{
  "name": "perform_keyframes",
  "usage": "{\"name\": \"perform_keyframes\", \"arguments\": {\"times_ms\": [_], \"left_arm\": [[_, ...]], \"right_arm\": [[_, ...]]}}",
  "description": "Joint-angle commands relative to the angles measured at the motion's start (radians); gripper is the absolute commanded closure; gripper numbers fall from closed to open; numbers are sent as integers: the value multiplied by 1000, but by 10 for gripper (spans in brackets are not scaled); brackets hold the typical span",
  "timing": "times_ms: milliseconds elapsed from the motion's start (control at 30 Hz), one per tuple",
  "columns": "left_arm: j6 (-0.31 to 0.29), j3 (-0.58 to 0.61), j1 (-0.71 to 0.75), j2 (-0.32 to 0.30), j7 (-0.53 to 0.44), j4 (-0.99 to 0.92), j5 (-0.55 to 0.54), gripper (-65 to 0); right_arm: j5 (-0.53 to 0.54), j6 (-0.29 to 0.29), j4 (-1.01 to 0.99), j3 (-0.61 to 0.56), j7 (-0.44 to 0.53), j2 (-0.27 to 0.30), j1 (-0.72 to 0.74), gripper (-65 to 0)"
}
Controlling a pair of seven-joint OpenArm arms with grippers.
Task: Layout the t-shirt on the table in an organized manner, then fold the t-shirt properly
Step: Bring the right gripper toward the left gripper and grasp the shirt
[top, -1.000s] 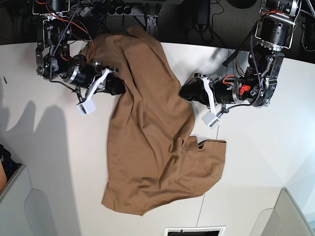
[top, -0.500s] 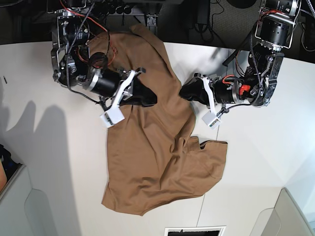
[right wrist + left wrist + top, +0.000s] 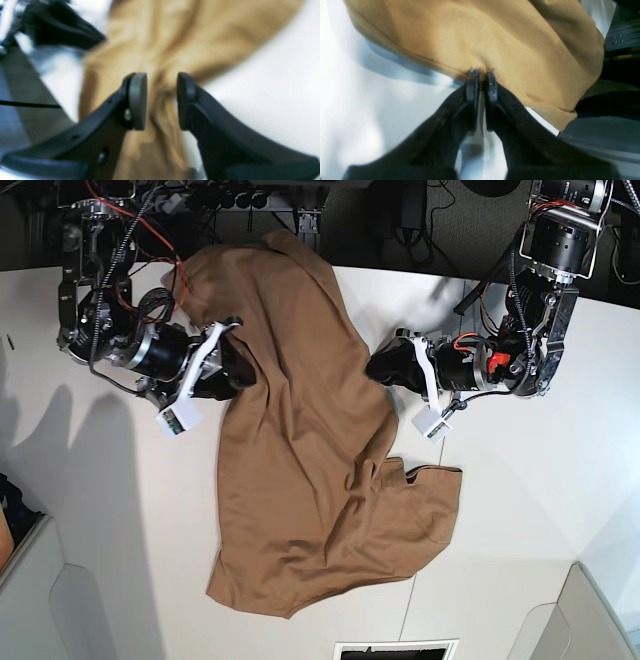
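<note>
- The table (image 3: 540, 510): a matte white worktop that fills most of the base view, with a thin dark seam running from the near edge toward the centre. Dark cabling and frame parts sit beyond its far edge.
- The t-shirt (image 3: 300, 450): plain tan cloth, wrinkled, lying unfolded along the middle of the worktop. Its upper end reaches the far edge, and part of it appears to hang over that edge. The broad lower part spreads toward the near edge and stops short of it. A flap sticks out on the side toward the worktop's right edge. Folds run lengthwise through the cloth.
- The left arm: it comes in from the far right corner, forearm level over the worktop.
- The right arm: it comes in from the far left corner and lies over the worktop by the cloth's left border.
- The left gripper (image 3: 482, 82): jaws pressed together on the hem of the cloth, a thin sliver of fabric pinched between the pads. In the base view it (image 3: 385, 368) meets the shirt's right border in the far half of the worktop.
- The right gripper (image 3: 162, 100): jaws parted, with a ridge of cloth running through the gap between the pads. The view is blurred, so contact with the cloth cannot be confirmed. In the base view it (image 3: 240, 370) sits at the shirt's left border.
</note>
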Motion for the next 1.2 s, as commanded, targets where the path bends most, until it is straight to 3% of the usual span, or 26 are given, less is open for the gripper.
{"name": "perform_keyframes", "arguments": {"times_ms": [0,67,200,433,500,633,667,1000,1167], "left_arm": [[3,-4,-11,-11,12,7,21,-72],[3,-4,-11,-11,12,7,20,-72],[3,-4,-11,-10,11,7,19,-72],[3,-4,-11,-6,8,7,21,-72],[3,-4,-11,-6,8,7,21,-72],[3,-4,-11,-6,8,7,20,-72],[3,-4,-11,-6,8,7,20,-72],[3,-4,-10,-5,8,7,20,-72],[3,-4,-10,-5,8,7,19,-72]], "right_arm": [[18,3,9,3,10,26,5,-207],[17,3,7,3,11,54,-17,-218],[17,4,7,3,26,83,-80,-323],[21,3,7,-23,47,82,-125,-329],[25,3,7,-36,48,80,-125,-291],[63,3,8,-48,52,63,-119,-32],[80,3,11,-48,61,57,-116,0],[114,11,191,-69,100,-49,-116,0],[76,11,216,-198,99,-111,-117,0]]}}
